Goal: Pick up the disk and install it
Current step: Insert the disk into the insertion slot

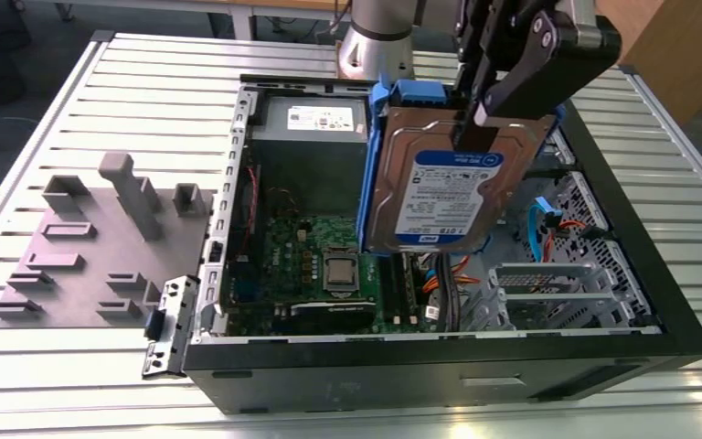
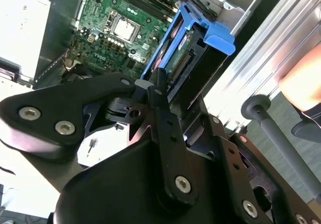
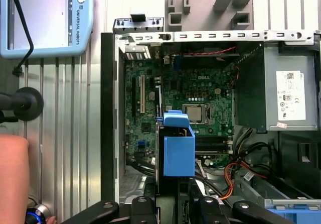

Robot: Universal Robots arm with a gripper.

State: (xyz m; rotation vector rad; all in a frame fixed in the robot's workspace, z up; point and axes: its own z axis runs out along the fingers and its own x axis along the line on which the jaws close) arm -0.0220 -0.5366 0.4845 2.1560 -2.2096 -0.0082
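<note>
Already the disk (image 1: 449, 197) is held clear of the open computer case (image 1: 449, 370). It is hung upright on its narrow end above the case's middle, labelled face outward in the exterior view. The gripper (image 1: 479, 133) is closed on the disk's upper end, and the drive is pinched between the black fingers (image 2: 159, 91). In the first wrist view the disk's blue carrier is seen end-on over the motherboard (image 3: 165, 83) lying inside the case. The pick-up is therefore judged done. Installation is judged not done: no edge of the disk is seen touching the case, and the grey metal drive cage (image 1: 558, 293) in the case's front part stands apart from it. Only the seating of the disk in the case is left.
</note>
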